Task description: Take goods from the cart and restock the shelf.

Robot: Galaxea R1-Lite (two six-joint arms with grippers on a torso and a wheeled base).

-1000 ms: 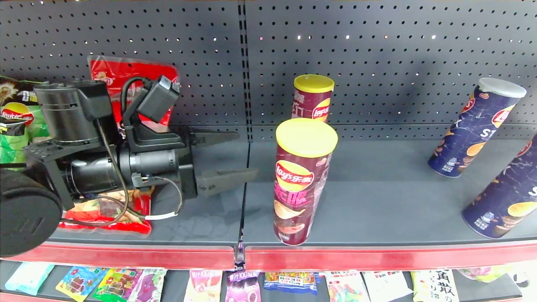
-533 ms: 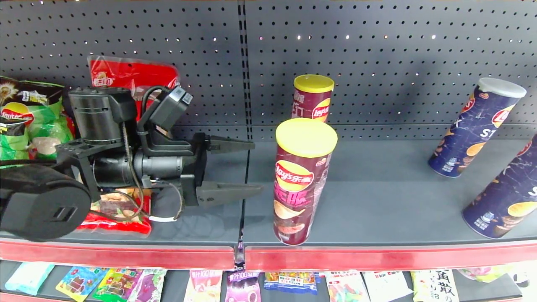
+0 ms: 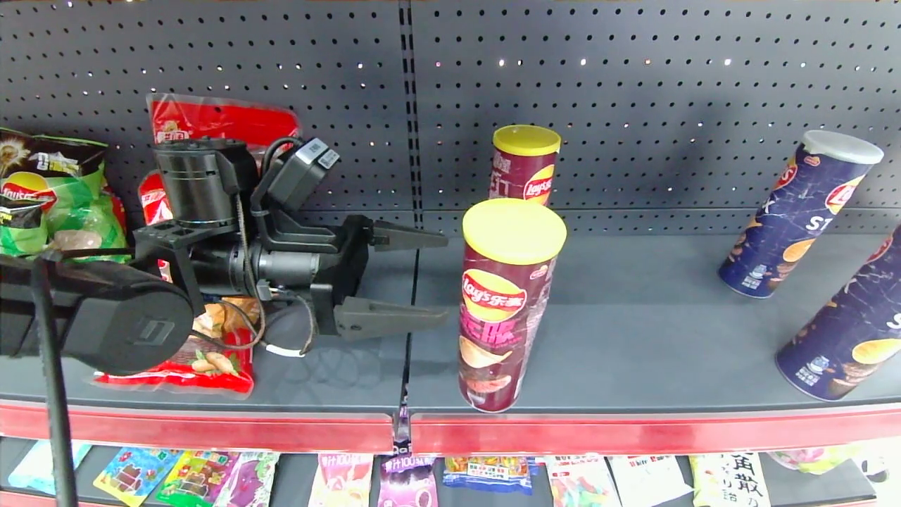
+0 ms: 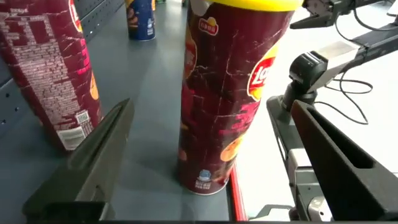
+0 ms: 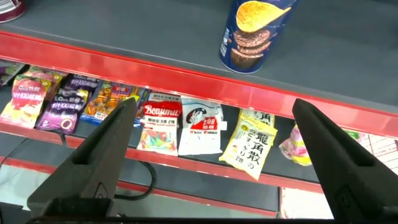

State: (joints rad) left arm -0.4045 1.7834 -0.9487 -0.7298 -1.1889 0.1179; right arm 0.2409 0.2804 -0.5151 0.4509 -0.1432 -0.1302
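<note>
A maroon chip can [image 3: 505, 310] with a yellow lid stands upright at the front of the grey shelf [image 3: 633, 338]; in the left wrist view the same can [image 4: 230, 93] fills the middle. A second maroon can [image 3: 524, 165] stands behind it by the pegboard. My left gripper [image 3: 442, 280] lies level over the shelf just left of the front can, open and holding nothing, its tips a little short of the can. My right gripper [image 5: 214, 106] hangs open and holds nothing, in front of the shelf's red edge [image 5: 186, 68], below a blue can [image 5: 252, 31].
Two blue chip cans [image 3: 799, 215] [image 3: 845, 331] stand at the right. A red snack bag [image 3: 204, 123] and green chip bags [image 3: 42, 190] sit at the left behind my arm. Flat snack packets [image 3: 493, 475] line the lower shelf. Bare shelf lies between the maroon and blue cans.
My left arm has moved right along the shelf, bringing its open gripper close to the front maroon can. The cans have stayed put.
</note>
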